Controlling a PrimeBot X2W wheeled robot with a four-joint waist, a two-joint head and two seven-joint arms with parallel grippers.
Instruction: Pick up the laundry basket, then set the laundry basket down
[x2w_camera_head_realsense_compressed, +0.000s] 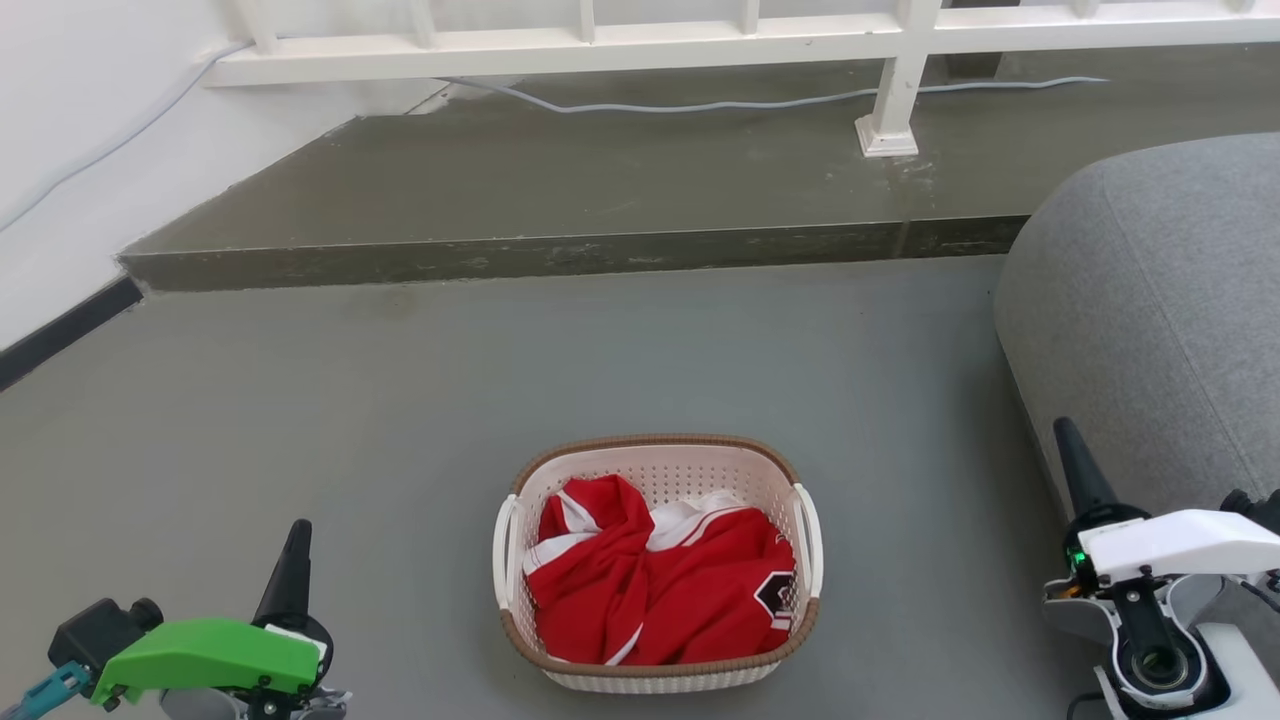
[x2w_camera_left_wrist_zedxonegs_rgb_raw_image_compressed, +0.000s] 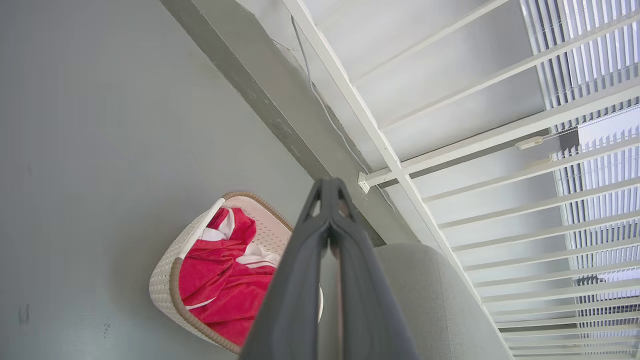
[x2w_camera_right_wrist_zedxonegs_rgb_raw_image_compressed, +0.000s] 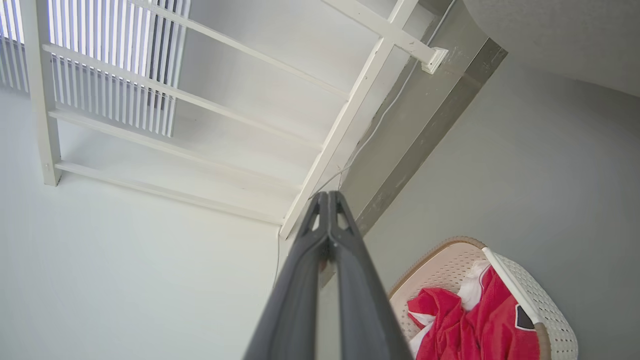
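Basket (x2w_camera_head_realsense_compressed: 655, 441) sits on the floor (x2w_camera_head_realsense_compressed: 400, 420), red cloth (x2w_camera_head_realsense_compressed: 660, 590) inside, between the two pairs of jaws, both pressed together and well clear of it. Uneven lifting by the handles (x2w_camera_head_realsense_compressed: 504, 550) could tip it, spilling the cloth.

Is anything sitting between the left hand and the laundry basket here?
No. In the head view, bare grey floor separates the left hand from the laundry basket.

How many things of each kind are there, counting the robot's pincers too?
Cream-white perforated plastic laundry basket: 1
Red-and-white crumpled cloth bundle inside it: 1
Grey fabric cushioned seat: 1
Dark long-fingered robot pincers: 2, the left pincer and the right pincer
Total: 5
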